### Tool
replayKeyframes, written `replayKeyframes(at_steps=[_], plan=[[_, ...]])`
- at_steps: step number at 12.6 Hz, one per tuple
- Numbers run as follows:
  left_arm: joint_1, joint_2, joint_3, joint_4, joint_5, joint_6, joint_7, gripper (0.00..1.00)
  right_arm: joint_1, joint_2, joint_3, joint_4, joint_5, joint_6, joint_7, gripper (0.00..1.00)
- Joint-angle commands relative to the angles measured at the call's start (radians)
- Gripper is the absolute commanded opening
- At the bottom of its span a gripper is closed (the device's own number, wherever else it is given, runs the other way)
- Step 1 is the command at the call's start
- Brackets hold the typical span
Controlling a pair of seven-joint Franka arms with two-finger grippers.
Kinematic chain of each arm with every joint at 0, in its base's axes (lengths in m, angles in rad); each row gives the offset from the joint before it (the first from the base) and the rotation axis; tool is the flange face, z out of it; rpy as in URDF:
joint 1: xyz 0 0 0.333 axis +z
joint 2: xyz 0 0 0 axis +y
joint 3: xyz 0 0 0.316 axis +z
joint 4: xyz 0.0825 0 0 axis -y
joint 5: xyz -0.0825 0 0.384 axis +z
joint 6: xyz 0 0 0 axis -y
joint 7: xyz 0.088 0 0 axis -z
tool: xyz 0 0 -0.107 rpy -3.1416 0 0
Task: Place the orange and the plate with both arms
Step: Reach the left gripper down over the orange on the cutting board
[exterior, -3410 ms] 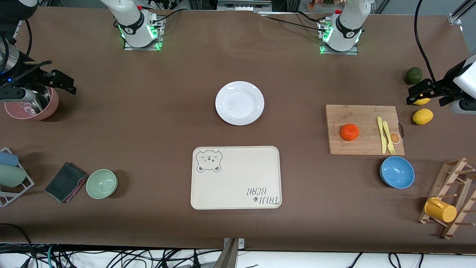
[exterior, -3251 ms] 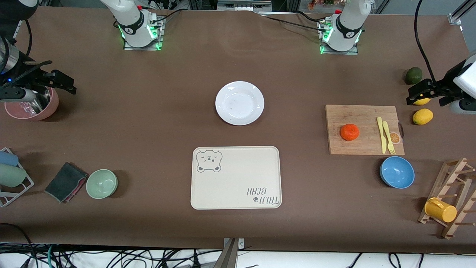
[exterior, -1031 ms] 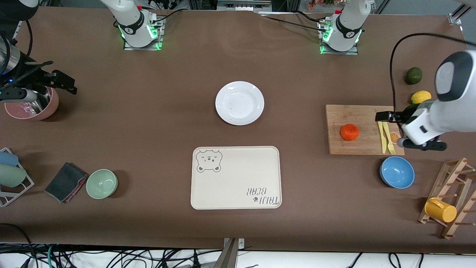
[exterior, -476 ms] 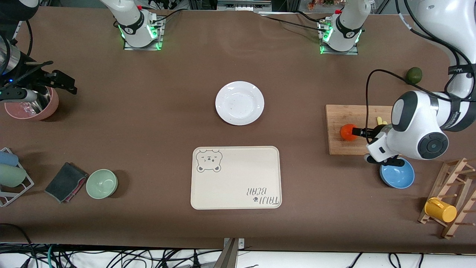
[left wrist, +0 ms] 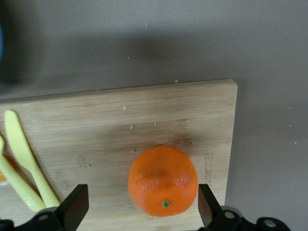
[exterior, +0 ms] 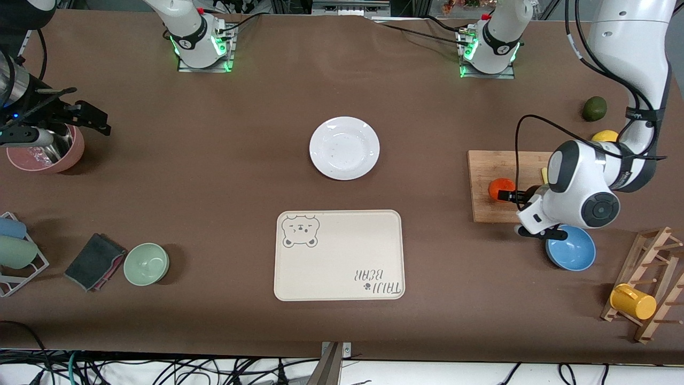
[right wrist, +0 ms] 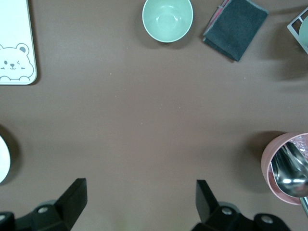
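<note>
The orange [exterior: 499, 185] sits on a wooden cutting board [exterior: 482, 171] toward the left arm's end of the table. My left gripper [exterior: 517, 213] hangs open over it. In the left wrist view the orange [left wrist: 163, 180] lies between the gripper's [left wrist: 142, 209] two spread fingers, closer to one of them. The white plate [exterior: 344, 148] lies empty at mid-table, farther from the front camera than the bear-print tray [exterior: 339, 256]. My right gripper [exterior: 56, 128] waits open and empty over bare table beside a pink bowl [exterior: 51, 158]; it also shows in the right wrist view [right wrist: 139, 202].
A yellow knife and fork [left wrist: 24, 159] lie on the board. A blue bowl [exterior: 574, 254], a lemon [exterior: 604, 136], an avocado [exterior: 594, 108] and a mug rack [exterior: 649, 278] stand around it. A green bowl [exterior: 146, 263] and dark cloth [exterior: 93, 261] lie toward the right arm's end.
My left arm has come down almost straight to low over the cutting board and the orange. The right arm has not moved.
</note>
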Motion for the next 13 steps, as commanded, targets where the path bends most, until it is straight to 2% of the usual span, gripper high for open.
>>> replayKeyframes(at_steps=[1,7,8,10,13], plan=[[0.003,0.015,-0.003,-0.019,-0.012,0.022,-0.01,1.0,0.006,-0.007,-0.007,0.002,0.011,-0.018,-0.015,1.0],[0.005,0.059,-0.002,-0.017,-0.058,0.022,-0.012,1.0,0.006,-0.007,-0.007,0.002,0.011,-0.02,-0.014,1.0],[0.005,0.06,-0.002,-0.017,-0.058,0.022,-0.012,0.98,0.006,-0.007,-0.007,0.002,0.011,-0.02,-0.014,1.0],[0.003,0.06,-0.002,-0.016,-0.058,0.022,-0.014,0.72,0.006,-0.007,-0.007,0.002,0.011,-0.02,-0.015,1.0],[0.003,0.059,-0.002,-0.007,-0.058,0.019,-0.014,0.15,0.006,-0.007,-0.007,0.002,0.011,-0.02,-0.015,1.0]])
